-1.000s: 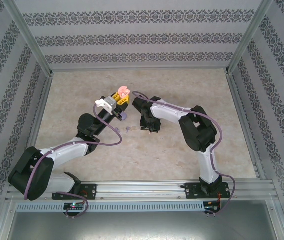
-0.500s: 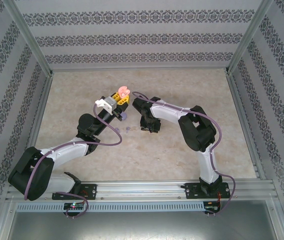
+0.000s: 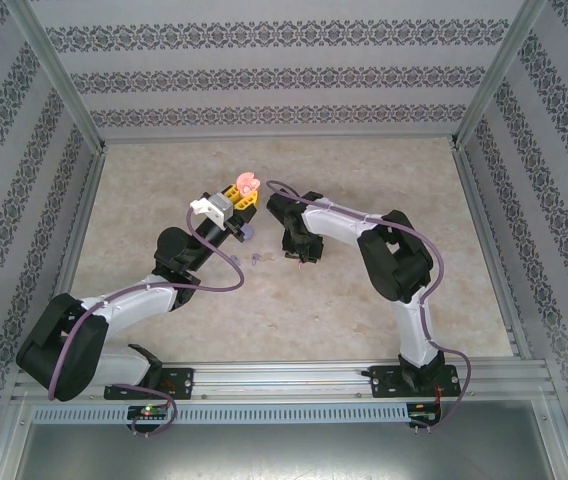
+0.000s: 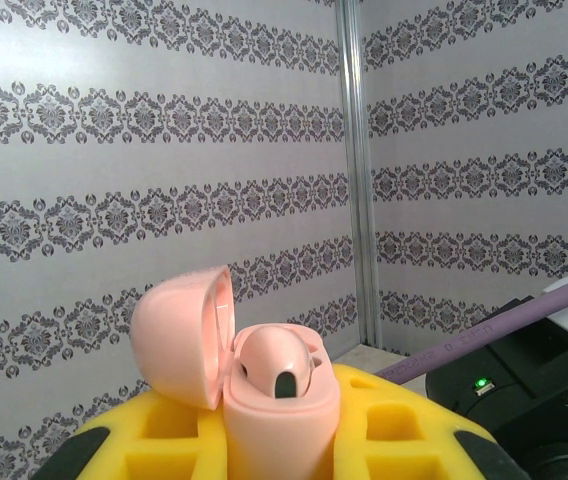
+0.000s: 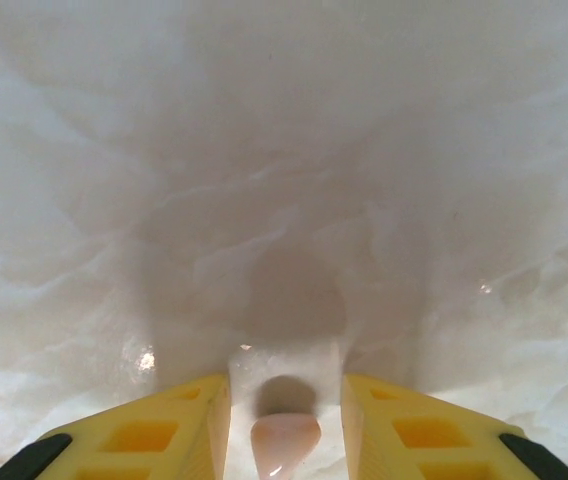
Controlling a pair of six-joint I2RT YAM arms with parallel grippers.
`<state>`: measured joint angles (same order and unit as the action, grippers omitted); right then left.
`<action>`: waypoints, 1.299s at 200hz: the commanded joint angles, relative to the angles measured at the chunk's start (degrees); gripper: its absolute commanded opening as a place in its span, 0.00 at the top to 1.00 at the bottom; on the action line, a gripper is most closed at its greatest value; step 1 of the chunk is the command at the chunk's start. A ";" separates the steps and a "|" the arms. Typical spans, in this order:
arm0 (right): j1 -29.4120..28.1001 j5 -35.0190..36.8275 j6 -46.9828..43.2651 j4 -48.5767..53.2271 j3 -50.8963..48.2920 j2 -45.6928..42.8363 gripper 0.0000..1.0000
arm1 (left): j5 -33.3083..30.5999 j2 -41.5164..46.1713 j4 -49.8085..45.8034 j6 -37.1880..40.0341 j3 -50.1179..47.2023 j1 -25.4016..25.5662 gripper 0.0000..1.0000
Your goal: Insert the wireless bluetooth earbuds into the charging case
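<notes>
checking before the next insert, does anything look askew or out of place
Nothing stands out. The pink case sits squarely in the left gripper, lid open, one earbud seated. A pale pink earbud lies on the table between the right gripper's open fingers.

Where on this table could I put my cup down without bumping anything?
Bare table lies between the right arm and the right wall, along the back wall, and beside the left wall. The middle is crowded: left claw with pink case, right claw, tiny earbuds.

Pale marbled table [image 3: 384, 330]. On it, pink earbud [image 5: 284, 438] between fingers of right gripper [image 5: 286, 398]. Tiny purple earbuds [image 3: 255, 258] just left of that gripper, not touching.
</notes>
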<state>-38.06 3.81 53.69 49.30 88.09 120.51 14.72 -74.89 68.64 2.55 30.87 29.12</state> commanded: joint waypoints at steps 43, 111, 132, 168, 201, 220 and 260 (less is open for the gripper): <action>0.14 0.19 -0.26 0.18 0.15 0.67 0.64 | 0.74 -0.08 3.34 -0.52 0.37 -0.74 1.00; -1.01 -0.05 0.32 -0.17 -0.44 -0.19 0.64 | 0.77 -0.49 3.33 -0.55 0.61 -0.74 1.00; -1.05 -0.15 0.36 -0.14 -0.84 -0.19 0.65 | 0.81 -0.55 3.34 -0.53 0.67 -0.71 1.00; -1.17 -0.04 0.53 -0.45 -2.26 -0.85 0.66 | 0.75 -0.76 3.53 -0.60 0.76 -0.74 1.00; -1.26 -0.21 0.79 -0.85 -3.02 -1.06 0.70 | 0.84 -1.12 3.69 -0.96 0.85 -0.73 1.00; -1.43 -0.31 0.91 -0.86 -3.19 -1.07 0.70 | 0.87 -1.11 3.74 -1.14 0.81 -0.69 1.00; -1.58 -0.49 0.87 -0.94 -3.43 -1.22 0.70 | 0.98 -0.88 3.86 -1.33 0.60 -0.73 1.00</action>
<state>-38.89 3.62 53.91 46.83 86.39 119.81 14.92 -75.83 68.66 2.50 30.87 29.12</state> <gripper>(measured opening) 0.289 0.190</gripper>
